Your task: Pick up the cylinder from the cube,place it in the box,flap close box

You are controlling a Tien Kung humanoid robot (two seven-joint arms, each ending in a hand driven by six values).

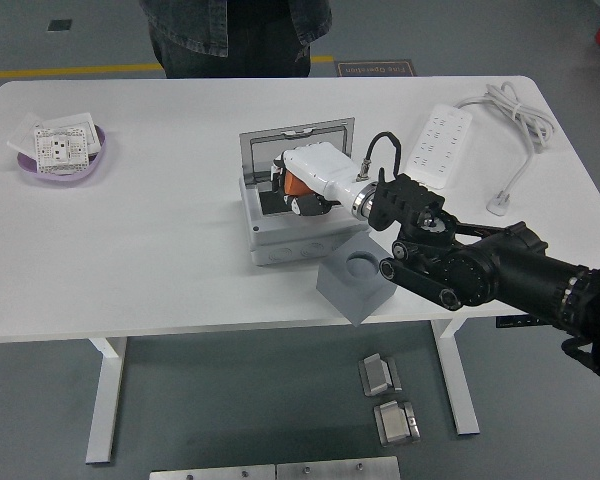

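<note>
1. At the far left of the white surface (150,250) sits a purple dish (62,165) holding white, flat, socket-like parts (58,146); it lies well apart from everything else.
2. At the top edge, on the far side, a person (235,35) in dark clothes stands; no hands of theirs show.
3. Near the middle stands the grey box (295,235), its flap (296,148) raised upright at the back and its dark inside exposed.
4. The right hand (302,185), white-shelled, reaches over the box's open top from the right. Its fingers are curled around the orange cylinder (295,184), which sits inside the opening, low between the walls; whether it touches the bottom cannot be told.
5. Just beside the box's front right corner lies the grey cube (352,285), turned at an angle, with a round hollow on its top face. It stands at the near edge of the surface.
6. The black right arm (490,275) comes in from the lower right, passing just above and right of the cube, with a black cable looping at the wrist.
7. At the far right lie a white power strip (438,138) and its coiled white cord (510,115), with the plug (498,205) resting nearer the right edge.
</note>
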